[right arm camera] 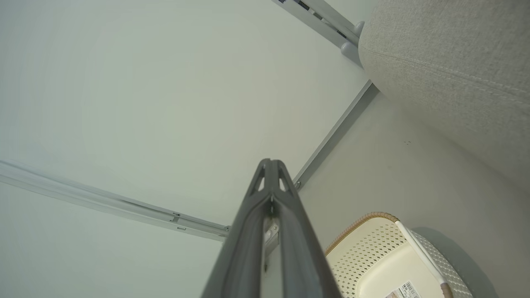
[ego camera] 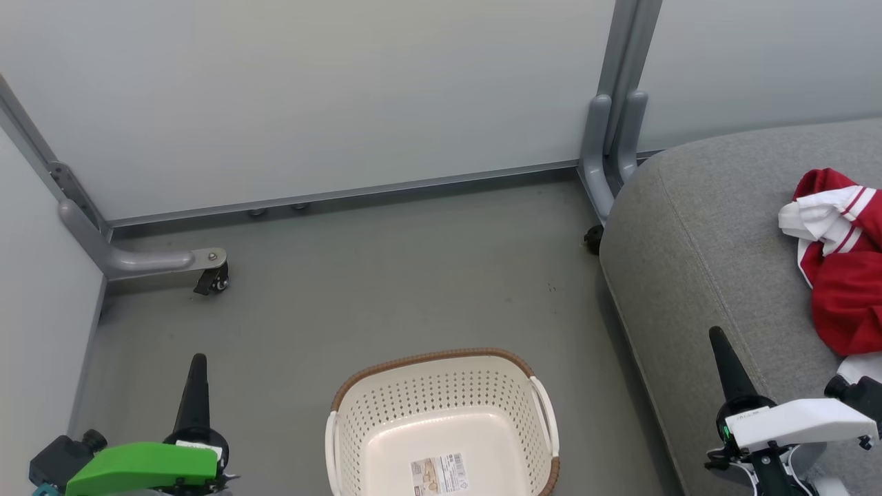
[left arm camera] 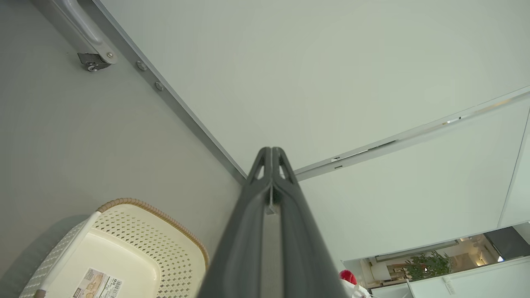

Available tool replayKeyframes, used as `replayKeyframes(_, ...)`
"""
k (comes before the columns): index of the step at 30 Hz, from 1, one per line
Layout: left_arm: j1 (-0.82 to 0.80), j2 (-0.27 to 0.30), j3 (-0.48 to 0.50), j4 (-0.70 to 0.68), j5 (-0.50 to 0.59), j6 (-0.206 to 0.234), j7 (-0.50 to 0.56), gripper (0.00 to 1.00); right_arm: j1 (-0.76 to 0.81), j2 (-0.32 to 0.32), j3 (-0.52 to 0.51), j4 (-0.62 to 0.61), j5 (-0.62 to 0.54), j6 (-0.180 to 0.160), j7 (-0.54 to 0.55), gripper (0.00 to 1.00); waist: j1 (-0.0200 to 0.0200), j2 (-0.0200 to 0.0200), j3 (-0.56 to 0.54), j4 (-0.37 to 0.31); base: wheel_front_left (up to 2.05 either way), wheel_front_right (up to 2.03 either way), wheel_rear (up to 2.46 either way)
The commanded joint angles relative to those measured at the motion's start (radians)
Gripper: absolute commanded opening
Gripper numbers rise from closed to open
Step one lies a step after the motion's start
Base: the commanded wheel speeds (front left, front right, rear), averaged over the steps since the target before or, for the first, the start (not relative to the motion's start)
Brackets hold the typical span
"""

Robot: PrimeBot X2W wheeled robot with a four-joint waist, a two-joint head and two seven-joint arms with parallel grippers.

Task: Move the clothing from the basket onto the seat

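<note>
Both jaws pressed together; bare floor [ego camera: 592, 386] between basket [ego camera: 427, 358] rim and seat [ego camera: 661, 275] edge.

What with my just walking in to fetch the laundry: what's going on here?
A two-armed robot is on laundry duty. The basket stands on the floor with only its paper label inside, and the red and white clothing lies bunched on the grey seat. The left gripper and right gripper are both shut on nothing, one either side of the basket. The job isn't done yet.
</note>
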Motion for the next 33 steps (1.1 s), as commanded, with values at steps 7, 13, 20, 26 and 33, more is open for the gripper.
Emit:
replayKeyframes(7,-0.047,0.010,0.012,0.009,-0.081,-0.011,0.022,0.00,-0.033,-0.007,-0.012,0.010,0.089,-0.001,0.021,0.00,0.0000,0.0047,0.005,-0.003,0.00,0.00,0.00)
replayKeyframes(13,-0.060,0.011,0.019,0.019,-0.136,-0.015,0.035,0.00,-0.042,-0.006,-0.019,0.019,0.146,-0.001,0.035,0.00,0.0000,0.0050,0.009,-0.005,0.00,0.00,0.00)
replayKeyframes(20,-0.075,0.011,0.026,0.031,-0.195,-0.019,0.051,0.00,-0.053,-0.005,-0.027,0.031,0.209,-0.001,0.051,0.00,0.0000,0.0055,0.013,-0.007,0.00,0.00,0.00)
replayKeyframes(26,-0.088,0.011,0.032,0.041,-0.242,-0.022,0.063,0.00,-0.061,-0.004,-0.033,0.040,0.260,-0.001,0.063,0.00,0.0000,0.0058,0.017,-0.009,0.00,0.00,0.00)
replayKeyframes(33,-0.101,0.011,0.040,0.052,-0.295,-0.026,0.078,0.00,-0.070,-0.003,-0.040,0.051,0.316,-0.001,0.079,0.00,0.0000,0.0062,0.021,-0.012,0.00,0.00,0.00)
